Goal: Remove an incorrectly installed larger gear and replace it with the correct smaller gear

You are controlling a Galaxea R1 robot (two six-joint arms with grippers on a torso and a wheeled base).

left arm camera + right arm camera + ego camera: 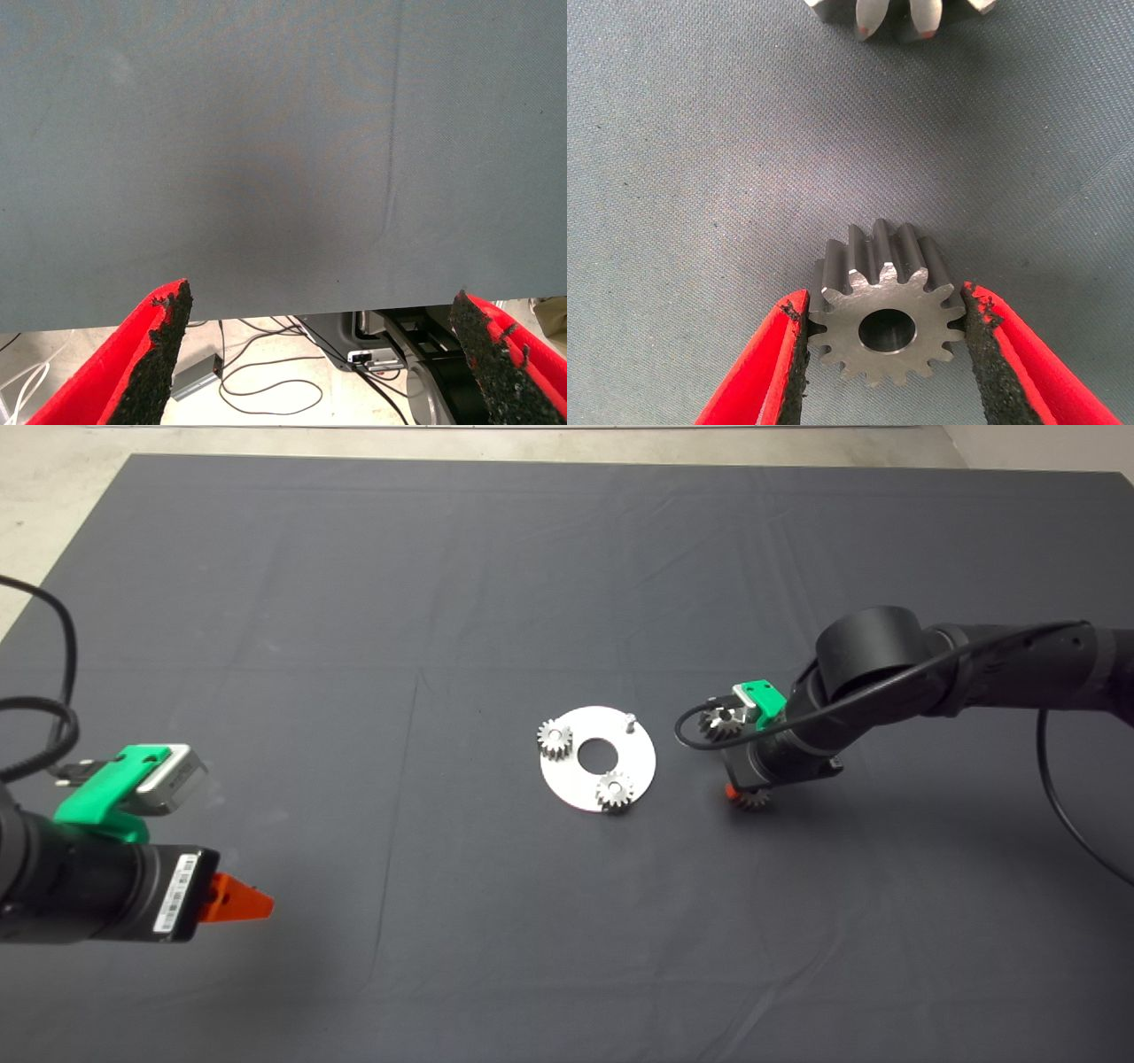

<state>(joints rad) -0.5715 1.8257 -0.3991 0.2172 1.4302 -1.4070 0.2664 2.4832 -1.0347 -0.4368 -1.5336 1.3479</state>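
Two small gears (555, 740) sit on the round plate (638, 766). The right gripper (884, 341) pinches the smaller gear (883, 305) near the larger gear (899, 13). The left gripper (314, 341) is spread wide.

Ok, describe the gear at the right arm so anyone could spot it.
Just right of the round silver plate at the mat's middle is the right gripper. The smaller gear lies flat between its red fingers; unlike the larger gear beside it, long-toothed and pointed, its teeth are short and fine.
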